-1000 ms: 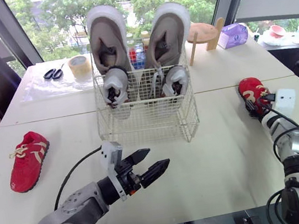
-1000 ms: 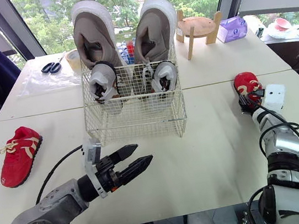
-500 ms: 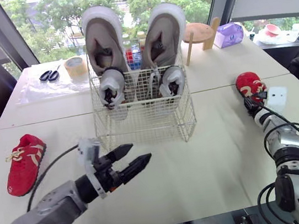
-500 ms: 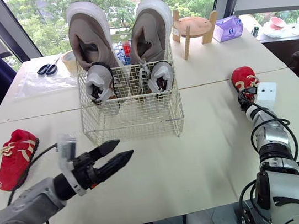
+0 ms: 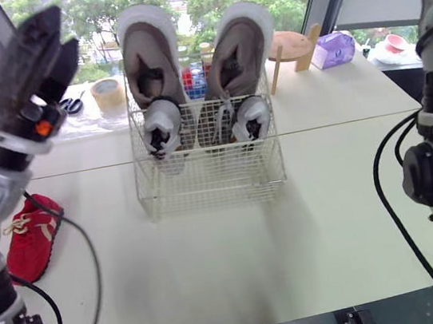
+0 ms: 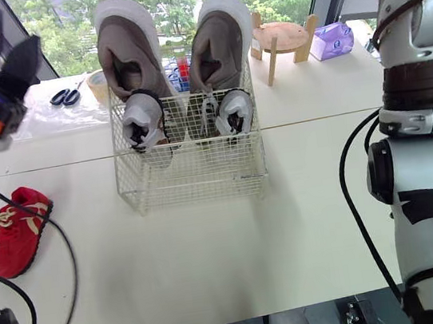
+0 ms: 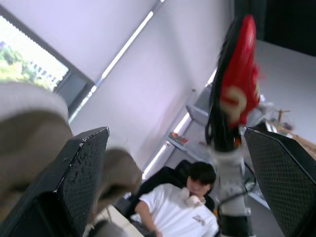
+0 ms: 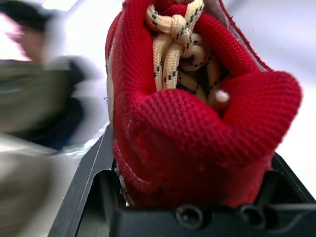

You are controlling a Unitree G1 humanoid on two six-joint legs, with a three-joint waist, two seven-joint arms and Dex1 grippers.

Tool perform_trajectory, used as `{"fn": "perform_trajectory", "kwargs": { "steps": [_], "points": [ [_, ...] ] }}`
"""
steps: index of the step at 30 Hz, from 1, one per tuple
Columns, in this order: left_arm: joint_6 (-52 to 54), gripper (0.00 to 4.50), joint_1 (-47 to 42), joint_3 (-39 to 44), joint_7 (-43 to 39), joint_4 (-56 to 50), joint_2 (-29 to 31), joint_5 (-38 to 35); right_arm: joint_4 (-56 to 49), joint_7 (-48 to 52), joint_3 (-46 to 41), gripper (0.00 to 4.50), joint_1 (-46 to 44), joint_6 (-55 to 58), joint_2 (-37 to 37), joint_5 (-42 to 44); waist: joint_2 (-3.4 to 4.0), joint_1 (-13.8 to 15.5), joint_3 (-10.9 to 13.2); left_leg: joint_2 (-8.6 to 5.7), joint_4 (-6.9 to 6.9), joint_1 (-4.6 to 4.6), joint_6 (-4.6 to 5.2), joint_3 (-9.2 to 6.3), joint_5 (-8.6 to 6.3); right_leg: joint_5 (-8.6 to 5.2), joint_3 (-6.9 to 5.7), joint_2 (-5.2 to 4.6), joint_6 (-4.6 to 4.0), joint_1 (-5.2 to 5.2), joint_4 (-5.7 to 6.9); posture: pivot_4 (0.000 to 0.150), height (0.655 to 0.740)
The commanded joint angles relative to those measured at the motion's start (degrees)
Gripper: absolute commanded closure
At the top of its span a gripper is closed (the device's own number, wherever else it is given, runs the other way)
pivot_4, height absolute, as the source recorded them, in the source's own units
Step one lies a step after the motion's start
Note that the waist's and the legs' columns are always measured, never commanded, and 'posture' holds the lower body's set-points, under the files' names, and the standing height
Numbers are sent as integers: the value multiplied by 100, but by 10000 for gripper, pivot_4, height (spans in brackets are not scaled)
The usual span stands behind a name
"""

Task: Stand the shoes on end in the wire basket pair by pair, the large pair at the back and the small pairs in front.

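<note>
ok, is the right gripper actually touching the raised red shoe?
Touching. Right wrist view: the red shoe sits wedged heel-first between the black fingers of the right gripper, with no gap at either finger.

No text, brand, number or sign can be read anywhere. The cream swirl on the side of the red shoe [image 7: 239,74] forms no legible letter. Any print on the purple box [image 5: 335,49] on the table [image 5: 215,267] and the small mark on the person's white shirt [image 7: 173,217] are too small to make out.
</note>
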Motion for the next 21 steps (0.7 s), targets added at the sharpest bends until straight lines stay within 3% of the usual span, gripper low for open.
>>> {"fn": "perform_trajectory", "kwargs": {
  "steps": [1, 4, 9, 17, 21],
  "points": [
    [634, 0, -244, 197, -453, 385, 748, 90, -570, 649, -29, 22857, -75, 288, -268, 266, -1, 7, 7, -4, 3, -2, -2, 0, 1, -1, 0, -2, -3, 1, 0, 1500, 7400],
    [960, 0, -390, 147, -749, 425, 1097, 60, -679, 758, 40, 22857, -30, 230, -230, 143, -3, 9, 6, -7, 2, -1, -3, 2, 1, -1, 2, -4, -3, 2, -1, 1500, 7400],
    [1257, 0, -918, -118, -955, 673, 1191, 83, -729, 871, 157, 22857, 43, -6, -56, -18, -4, -11, 7, -3, -3, 2, -25, 4, 13, 0, -1, 6, 0, -5, 0, 1500, 7400],
    [1412, 0, -1798, -583, -792, 973, 461, -107, -826, 1044, 383, 22857, 113, -443, 137, -358, -5, -7, 7, 0, -8, 3, -44, 4, 24, 1, -4, 15, 0, -16, 19, 1500, 7400],
    [1665, 0, -2027, -881, -958, 1140, 309, 230, -837, 1082, 425, 22857, 122, -543, 229, -449, -5, -10, 7, 0, -8, 1, -44, 3, 25, 2, -2, 11, 1, -17, 18, 1500, 7400]
  ]
}}
